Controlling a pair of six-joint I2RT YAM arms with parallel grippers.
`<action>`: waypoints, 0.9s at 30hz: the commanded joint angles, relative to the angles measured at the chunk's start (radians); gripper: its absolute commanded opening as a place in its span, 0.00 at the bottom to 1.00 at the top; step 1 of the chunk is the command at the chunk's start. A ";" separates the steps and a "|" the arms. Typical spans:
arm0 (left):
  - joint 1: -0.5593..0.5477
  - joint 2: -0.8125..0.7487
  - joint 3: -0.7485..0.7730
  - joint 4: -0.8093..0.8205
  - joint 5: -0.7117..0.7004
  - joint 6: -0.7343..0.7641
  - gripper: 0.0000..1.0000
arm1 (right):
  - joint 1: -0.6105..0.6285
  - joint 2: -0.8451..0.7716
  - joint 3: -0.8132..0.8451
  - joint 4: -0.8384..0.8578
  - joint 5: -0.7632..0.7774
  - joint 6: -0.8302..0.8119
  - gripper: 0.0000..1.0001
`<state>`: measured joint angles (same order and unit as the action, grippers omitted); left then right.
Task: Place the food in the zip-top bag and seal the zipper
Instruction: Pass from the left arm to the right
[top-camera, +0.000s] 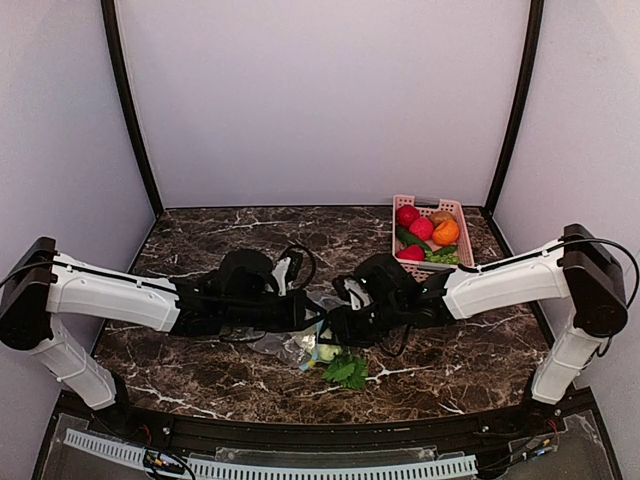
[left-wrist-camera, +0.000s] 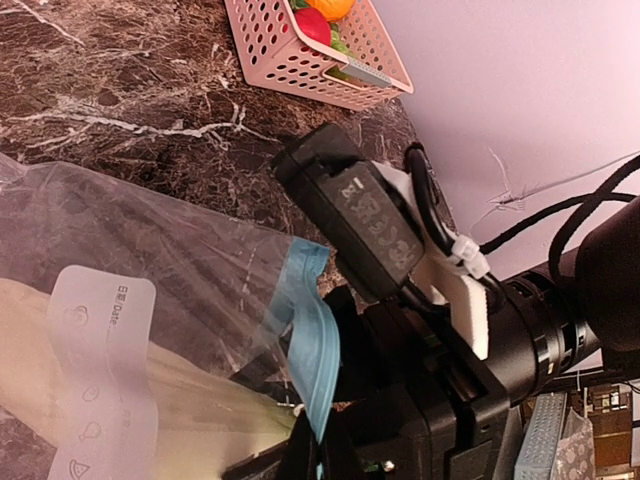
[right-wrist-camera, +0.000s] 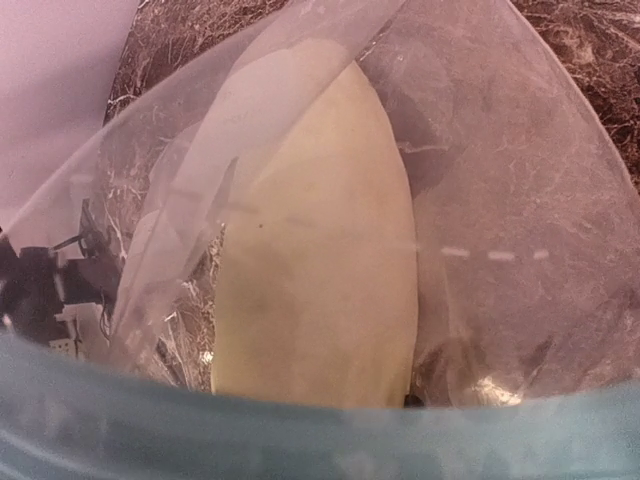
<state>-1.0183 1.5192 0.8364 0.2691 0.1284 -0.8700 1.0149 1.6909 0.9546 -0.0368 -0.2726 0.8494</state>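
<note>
**Teal strip pinched, pale radish root inside the clear bag**

Pale whitish-green, the radish (right-wrist-camera: 315, 250) lies lengthwise, its root inside the zip-top bag (right-wrist-camera: 500, 180). I see it through the crinkled film, with its broad end toward the mouth. The zipper (right-wrist-camera: 300, 430) crosses the bottom of my right wrist view as a blurred teal band, with the bag's mouth gaping behind it. On the bag's side a whitish label patch (left-wrist-camera: 105, 330) sits over the radish.

My left gripper (left-wrist-camera: 312, 455) is closed tight. The teal strip runs down between its dark fingers, so I take it as pinching the bag's mouth edge. My right gripper (top-camera: 338, 325) is right at the bag's mouth, facing in. Its fingers are hidden in every view, so I cannot tell whether they are open or closed, or whether they touch anything.

Just beside the bag, on its near side, the radish's leafy green top sticks out of the bag's mouth. Well away from the bag, toward the far right corner, stands a pink perforated basket (top-camera: 400, 215) holding red, orange and green toy produce (top-camera: 421, 228).
</note>
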 joint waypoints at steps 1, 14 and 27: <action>-0.006 -0.026 -0.024 -0.008 -0.006 0.023 0.01 | 0.012 -0.020 0.002 0.075 -0.010 -0.015 0.52; -0.007 -0.023 -0.010 0.000 0.045 0.035 0.01 | 0.052 -0.010 -0.014 0.064 0.011 -0.173 0.74; -0.007 -0.047 -0.036 -0.001 0.050 0.023 0.01 | 0.071 0.035 0.017 0.016 0.133 -0.158 0.51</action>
<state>-1.0187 1.5185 0.8253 0.2634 0.1608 -0.8494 1.0775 1.7168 0.9516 -0.0231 -0.1963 0.6853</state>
